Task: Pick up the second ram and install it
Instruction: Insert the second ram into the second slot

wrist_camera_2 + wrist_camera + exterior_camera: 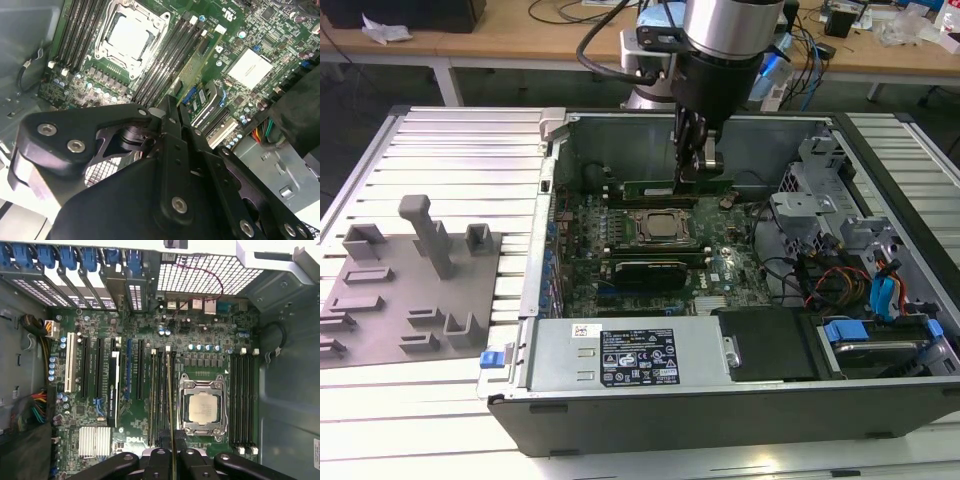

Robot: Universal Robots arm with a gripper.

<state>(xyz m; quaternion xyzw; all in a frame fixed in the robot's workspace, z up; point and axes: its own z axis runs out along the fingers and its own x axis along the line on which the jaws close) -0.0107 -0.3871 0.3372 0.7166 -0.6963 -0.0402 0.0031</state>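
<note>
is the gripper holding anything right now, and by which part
Yes: the gripper is shut on the second ram, a green stick held edge-up above the motherboard. The fingers pinch its upper long edge, towards one end.

Some print is clear enough to read. A black-and-white label [638, 361] and a small white sticker [586, 331] sit on the power supply [560, 355], well apart from the gripper [694, 168], which holds the ram [655, 187]. In the first wrist view, white lettering [131, 440] on the motherboard [100, 405] lies just beside the gripper [172, 460].
</note>
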